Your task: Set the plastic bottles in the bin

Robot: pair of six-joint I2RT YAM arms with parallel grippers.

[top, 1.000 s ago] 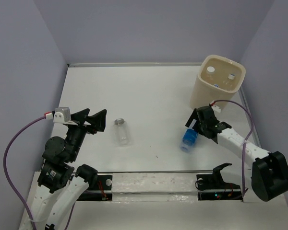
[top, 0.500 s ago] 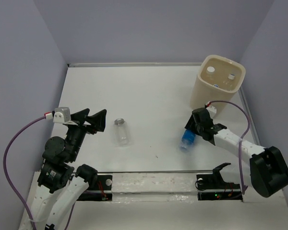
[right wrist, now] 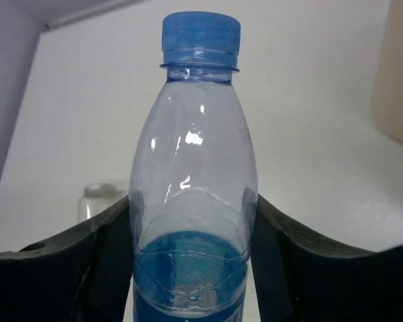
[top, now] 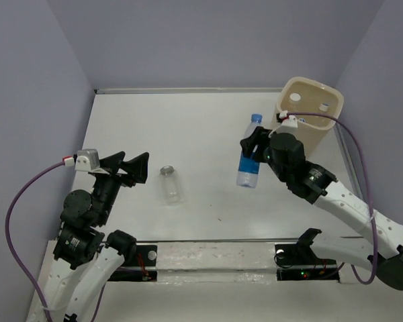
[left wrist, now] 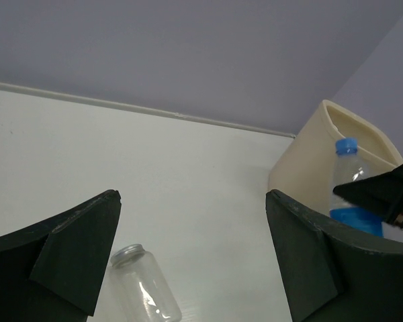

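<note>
My right gripper [top: 254, 153] is shut on a clear plastic bottle with a blue label and blue cap [top: 250, 159], held upright in the air left of the cream-beige bin [top: 310, 121]. In the right wrist view the bottle [right wrist: 195, 181] fills the middle between my fingers [right wrist: 292, 248]. An unlabelled clear bottle [top: 170, 184] lies on the white table; it also shows in the left wrist view [left wrist: 145, 288] and in the right wrist view [right wrist: 99, 198]. My left gripper [top: 129, 168] is open and empty, left of that bottle. The held bottle [left wrist: 352, 188] and the bin [left wrist: 309, 161] show in the left wrist view.
The bin stands at the far right corner by the right wall. Grey walls close in the table on left, back and right. A rail with the arm bases [top: 221, 258] runs along the near edge.
My right gripper has lifted the blue-labelled bottle off the table and turned it upright, moving it up and left beside the bin. The left arm has not moved.
</note>
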